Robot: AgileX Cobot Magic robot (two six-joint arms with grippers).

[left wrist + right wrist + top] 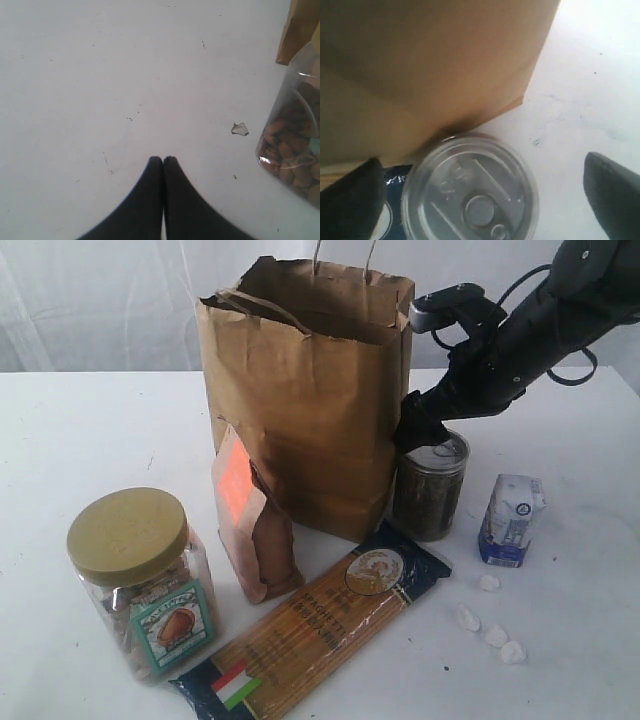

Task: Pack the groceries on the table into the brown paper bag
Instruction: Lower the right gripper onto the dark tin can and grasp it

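Exterior view has the right gripper (420,432) hanging directly over the dark tin (430,485), which stands upright on the table (90,430), tucked against the right-hand flank of the brown paper bag (310,390). So picking the tin is the step in hand, with plenty left to pack: the gold-lidded jar (140,580), the orange-labelled pouch (250,530), the spaghetti pack (320,630), the white-blue carton (512,520) and the small white lumps (495,630) all sit out on the tabletop. Right wrist view fills in what that angle hides: the jaws are spread wide and empty, with one dark finger (350,200) on each side of the tin, neither touching it, and the bag's wall looks to press against the tin's rim. The next move, I'd say, is to sink straight down until the fingers bracket the tin, squeeze, then lift high enough to clear the bag's tall rim; with the bag this close, a brush could shove it. Left wrist view gives what the exterior view lacks: the left gripper (163,162), clenched on nothing, tips pressed together over bare table, with the jar off to one side and a pale scrap (240,129) near it.
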